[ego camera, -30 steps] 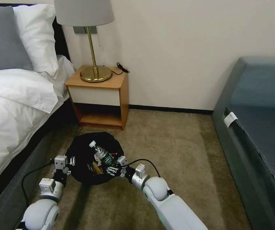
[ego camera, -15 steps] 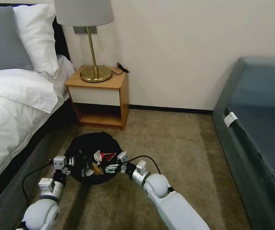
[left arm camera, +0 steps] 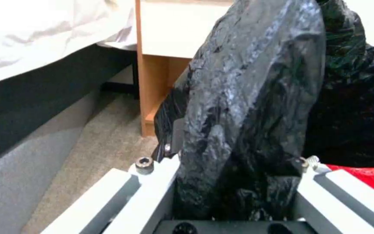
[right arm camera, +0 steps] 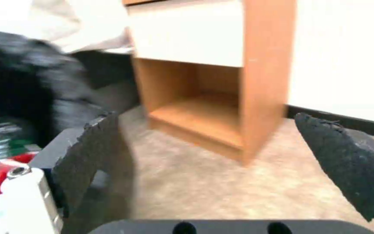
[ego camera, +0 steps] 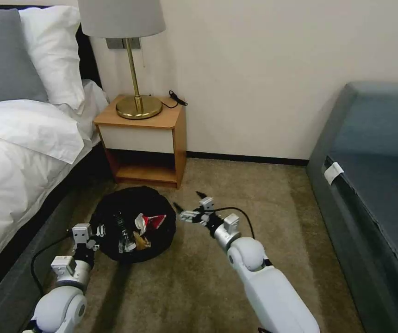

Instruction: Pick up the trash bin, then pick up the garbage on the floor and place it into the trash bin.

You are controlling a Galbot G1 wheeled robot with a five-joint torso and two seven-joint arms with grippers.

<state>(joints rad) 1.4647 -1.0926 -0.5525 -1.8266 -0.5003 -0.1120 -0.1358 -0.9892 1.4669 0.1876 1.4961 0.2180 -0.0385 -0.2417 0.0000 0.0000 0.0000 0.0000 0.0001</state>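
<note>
from the head camera, the left gripper (ego camera: 98, 231) reaches forward low, jaws clamped on the rim of the small round trash bin lined with crinkly black plastic (ego camera: 132, 223). inside lie a red-and-white crushed carton (ego camera: 151, 220) and a clear plastic bottle (ego camera: 123, 235). the right gripper (ego camera: 190, 205) hovers just beside the bin, jaws spread, holding nothing.

left wrist: black bag (left arm camera: 256, 107) pinched between the jaws.

right wrist: wide jaws frame a wooden nightstand (right arm camera: 221, 84).
</note>
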